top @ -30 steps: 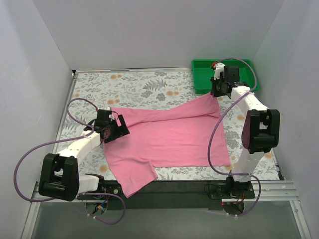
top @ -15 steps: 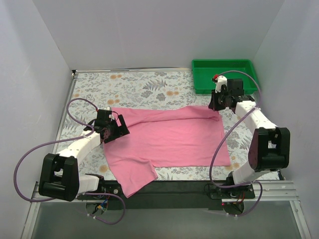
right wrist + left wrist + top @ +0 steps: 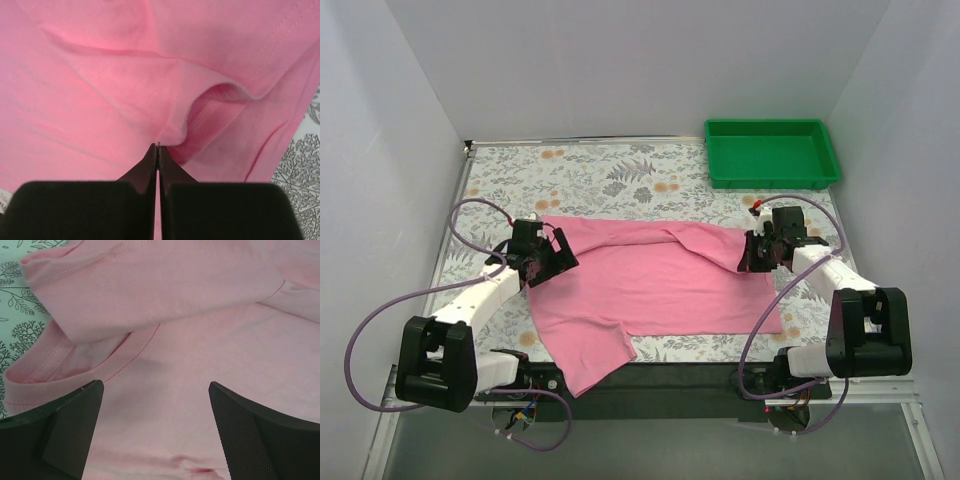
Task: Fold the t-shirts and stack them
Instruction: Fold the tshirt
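A plain pink t-shirt [image 3: 650, 285] lies spread on the floral table, one part hanging over the near edge. My right gripper [image 3: 748, 258] is shut on a fold of the t-shirt at its right side; the right wrist view shows the tips [image 3: 158, 146] pinching pink fabric [image 3: 125, 75]. My left gripper [image 3: 546, 262] is open over the shirt's left edge by the collar; in the left wrist view the collar band [image 3: 75, 367] lies just ahead of the spread fingers [image 3: 250, 425], with pink cloth between them.
A green plastic tray [image 3: 772, 153] stands at the back right of the table. White walls close in the left, back and right. Purple cables loop beside both arms.
My right gripper has carried the shirt's far right corner from beside the green tray toward the near side, folding it back over the shirt. The left arm has stayed in place.
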### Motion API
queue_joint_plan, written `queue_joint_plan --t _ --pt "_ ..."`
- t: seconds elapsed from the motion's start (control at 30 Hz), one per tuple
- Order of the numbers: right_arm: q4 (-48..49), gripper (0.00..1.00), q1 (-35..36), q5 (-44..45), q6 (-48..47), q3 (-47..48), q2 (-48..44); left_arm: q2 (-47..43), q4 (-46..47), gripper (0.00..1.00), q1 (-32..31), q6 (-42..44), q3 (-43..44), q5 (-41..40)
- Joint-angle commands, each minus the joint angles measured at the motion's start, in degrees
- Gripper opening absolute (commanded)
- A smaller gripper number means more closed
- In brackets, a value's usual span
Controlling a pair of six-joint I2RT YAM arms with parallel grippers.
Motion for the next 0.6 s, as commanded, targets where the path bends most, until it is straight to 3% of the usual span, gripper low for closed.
queue_joint_plan --t 0.0,0.3,0.47,0.57 --pt "0.9 0.01 0.1 4.2 4.5 -1.9 -2.4 -2.3 -1.8 0.79 -0.1 -2.5 2.7 -3.0" --pt "2.0 0.01 -0.1 11.6 5.8 -1.6 -3.1 5.7 -8.0 0.78 3.5 -6.8 15.7 -9.9" --pt "3.7 0.01 0.0 9.7 6.5 -2.0 -2.0 16.9 -9.1 0.76 3.9 -6.4 26.0 -11.9" --pt "4.4 0.01 -0.1 9.2 6.0 -2.0 -1.9 23.9 -10.7 0.69 3.9 -6.1 33.1 -15.6"
